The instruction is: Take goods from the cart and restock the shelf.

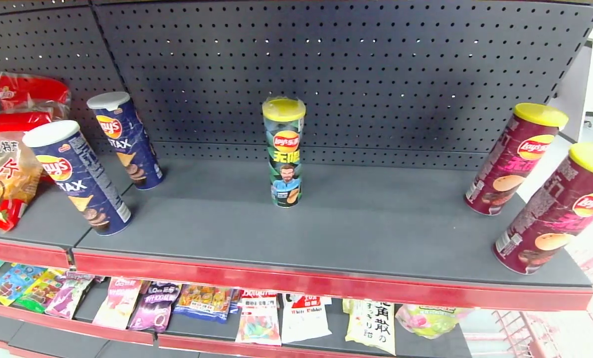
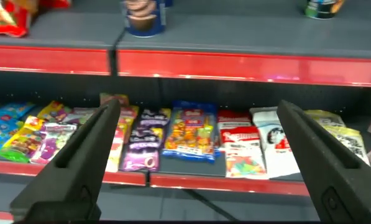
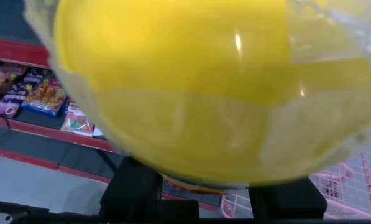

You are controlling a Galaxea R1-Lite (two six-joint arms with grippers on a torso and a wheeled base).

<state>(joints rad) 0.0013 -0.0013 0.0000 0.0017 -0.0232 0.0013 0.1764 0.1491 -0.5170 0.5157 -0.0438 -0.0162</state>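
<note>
Dark perforated backing panel (image 1: pixel 356 59) rises behind a supermarket shelf. The grey upper shelf (image 1: pixel 356 233), edged in red, is only thinly stocked, with wide bare gaps between the goods. A lower shelf (image 2: pixel 173 181) beneath it carries a row of small sweet packets (image 1: pixel 202 301). Part of a pink wire cart (image 1: pixel 520 323) shows below the upper shelf's right end.

Five chip cans stand on the upper shelf:
- two maroon cans with yellow lids at the right end (image 1: pixel 517 159) (image 1: pixel 557 209)
- two blue cans with white lids towards the left (image 1: pixel 77 174) (image 1: pixel 126 139)
- one green can with a yellow lid alone in the middle (image 1: pixel 285 151)

Red snack bags (image 1: pixel 8 149) are piled at the far left.

The right gripper (image 3: pixel 207 199) sits low, near the cart. Its fingers flank a sixth yellow-lidded chip can (image 3: pixel 216 81), apparently clamped on it, with the wrapped lid facing the wrist camera. The left gripper (image 2: pixel 197 107) is spread wide and holds nothing, facing the lower shelf.

Restocking looks partly done. The held can is not yet on the shelf. How many goods remain in the cart cannot be seen.
</note>
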